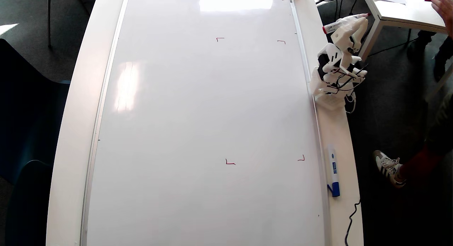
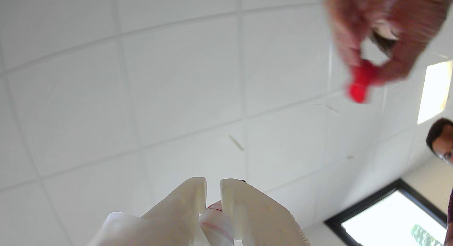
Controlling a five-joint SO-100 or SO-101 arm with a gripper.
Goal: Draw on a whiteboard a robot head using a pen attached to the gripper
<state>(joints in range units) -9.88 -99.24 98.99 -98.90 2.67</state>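
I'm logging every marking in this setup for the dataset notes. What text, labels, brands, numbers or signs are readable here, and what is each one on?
No text can be read in either view.
Blue-capped marker: a blue label, too small to read.
Pen in the tool: dark print on the barrel, too blurred to read.
Whiteboard: four red corner marks, brackets only, no letters or numbers.

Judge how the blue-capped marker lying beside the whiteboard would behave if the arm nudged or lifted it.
The blue-capped marker lies flat on the table edge, along the whiteboard frame. Its round barrel suggests it would probably roll if pushed sideways, possibly off the narrow strip. It looks rigid and slim, so likely light and stiff to lift, though the smooth plastic might slip.
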